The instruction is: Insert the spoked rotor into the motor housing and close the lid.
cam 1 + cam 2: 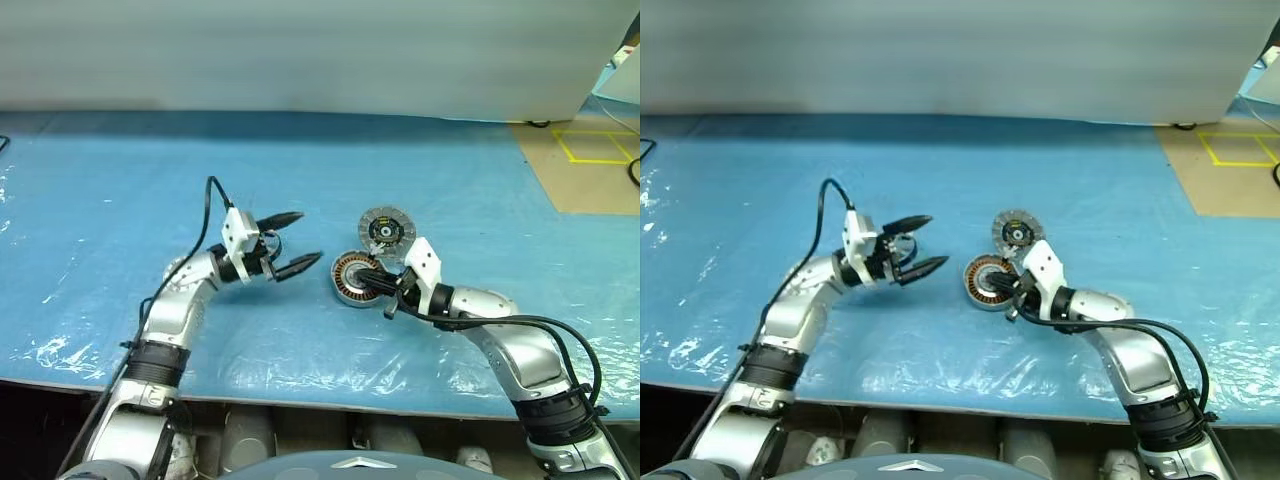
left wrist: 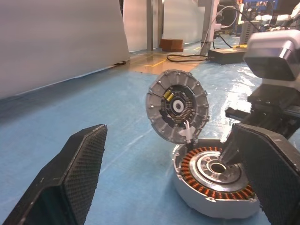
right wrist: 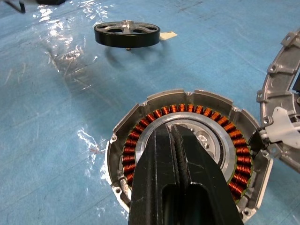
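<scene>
1. Blue plastic-covered table (image 1: pixel 120 200) under both arms; pale wall along the far edge.
2. Motor housing (image 1: pixel 352 277): squat round metal part, ring of copper-brown windings inside a silver rim, silver centre; flat on the table near the middle, open face up.
3. Lid (image 1: pixel 387 229): silver-grey ribbed disc with dark, yellow-marked centre; standing tilted at the far right rim of the housing, inner face turned toward the left arm, apparently joined to the rim by a small white piece.
4. Right gripper (image 3: pixel 176 133): black fingers pressed together, nothing between them; tips over the silver centre of the housing; contact with it not discernible.
5. Left gripper (image 1: pixel 300 240): fingers spread wide apart, empty, raised off the table just left of the housing, pointing toward it.
6. Spoked rotor (image 3: pixel 127 34): dark-rimmed wheel with silver spoked face; lying flat on the table well apart from the housing, seen beyond it from the right wrist.
</scene>
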